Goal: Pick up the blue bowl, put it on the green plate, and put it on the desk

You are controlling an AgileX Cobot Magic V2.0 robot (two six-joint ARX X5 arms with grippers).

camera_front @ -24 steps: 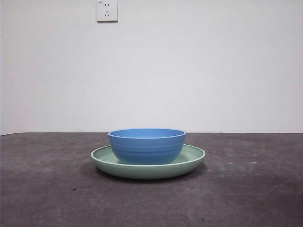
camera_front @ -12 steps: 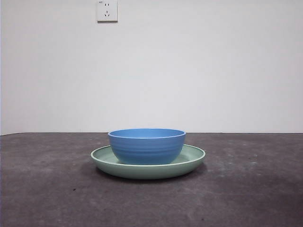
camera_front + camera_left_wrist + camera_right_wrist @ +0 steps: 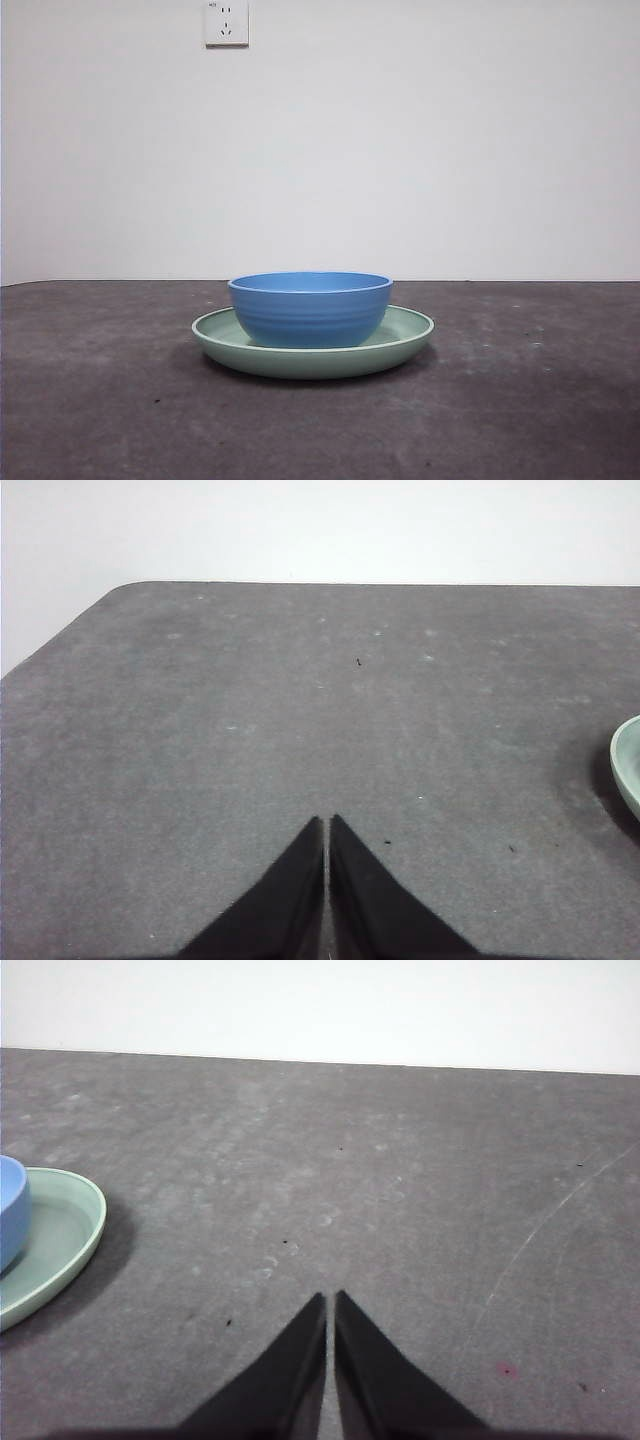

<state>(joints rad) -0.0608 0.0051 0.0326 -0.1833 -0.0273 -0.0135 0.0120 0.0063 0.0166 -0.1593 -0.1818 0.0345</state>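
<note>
Since the bowl sits on the plate, bring a clenched tool over, spread it, grip the rim squarely, lift straight onto the desk.

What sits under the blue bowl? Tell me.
The green plate lies under the blue bowl, resting on the desk. The bowl covers the plate's middle, so that part cannot be seen.
</note>
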